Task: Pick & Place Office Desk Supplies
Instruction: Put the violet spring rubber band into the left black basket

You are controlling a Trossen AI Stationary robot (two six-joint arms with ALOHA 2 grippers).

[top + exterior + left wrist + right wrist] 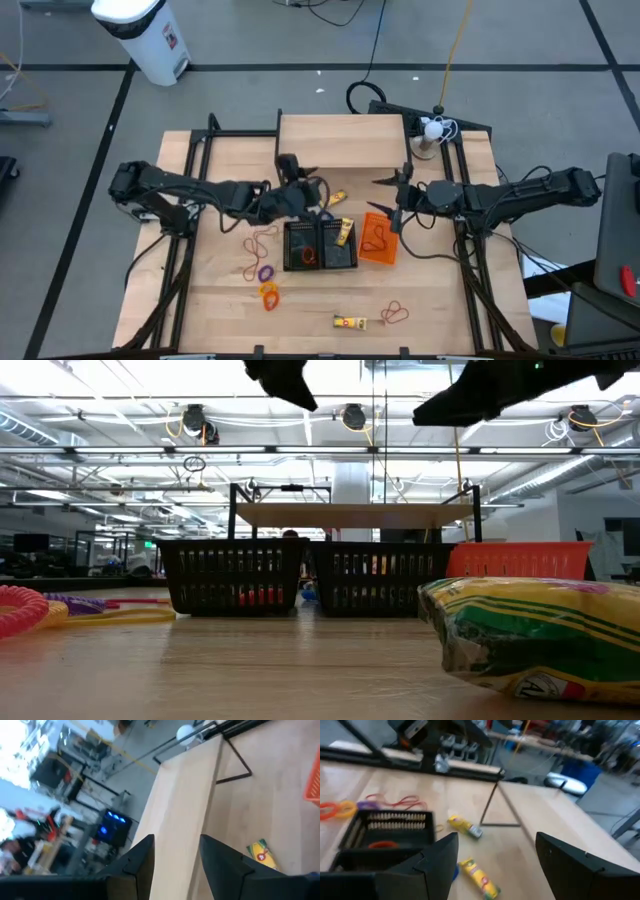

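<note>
Left tool (318,192), half open and empty, hovers mid-tabletop; nearest yellow piece (335,198) lies just beside, toward the right edge, axis diagonal. Right tool (385,198) wide, empty.

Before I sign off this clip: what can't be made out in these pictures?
- Black basket contents: too small from above; its wall screens them in the low view.
- Yellow pack label: cut off by the low view's edge.
- Red loops count: too thin to separate, high view.

Loose rubber bands (262,270) left of the black baskets, yellow packets (350,322) flat on wood, one beside them.
</note>
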